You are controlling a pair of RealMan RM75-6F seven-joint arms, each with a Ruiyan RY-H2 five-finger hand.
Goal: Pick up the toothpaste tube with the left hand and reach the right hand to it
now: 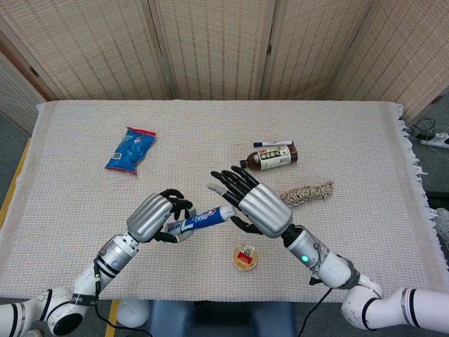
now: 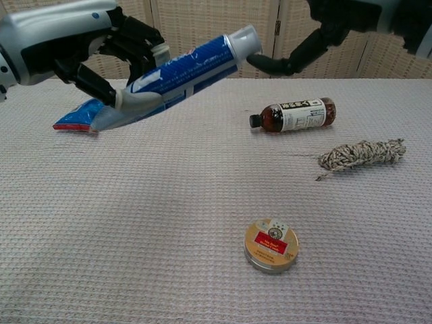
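Head view, table (image 1: 84, 175): covered with a pale woven cloth, fringed along its right edge.
Head view, left hand (image 1: 156, 217): fingers were wrapped around the tail end of the toothpaste tube (image 1: 200, 218), held above the cloth near the front edge, left of centre.
Head view, toothpaste tube: blue and white with a white cap, pointing right toward the other hand; its lettering was too small to read.
Head view, right hand (image 1: 254, 206): fingers were spread apart and held nothing; the thumb lay just beside the cap.
Head view, snack packet (image 1: 130, 149): blue with a red top edge, lying toward the back left corner; print unreadable.
Head view, bottle (image 1: 269, 157): dark liquid, lying on its side right of centre, with a pale label whose text was illegible.
Head view, marker pen (image 1: 273, 143): white with a blue cap, touching the bottle's far side.
Head view, rope bundle (image 1: 307, 192): lay just right of the right hand.
Head view, tin (image 1: 245, 256): round, gold, near the front edge.

Chest view, left hand (image 2: 84, 47): clamped on the tube (image 2: 181, 75), which tilted cap-upward; no wording was legible.
Chest view, right hand (image 2: 327, 25): one dark fingertip (image 2: 262, 62) lay just beside the cap; contact could not be judged.
Chest view, bottle (image 2: 295, 115): black cap pointing left, label bearing dark characters, unreadable.
Chest view, tin (image 2: 271, 245): red band on its lid label, writing too small to read.
Chest view, rope bundle (image 2: 362, 154): toward the right edge.
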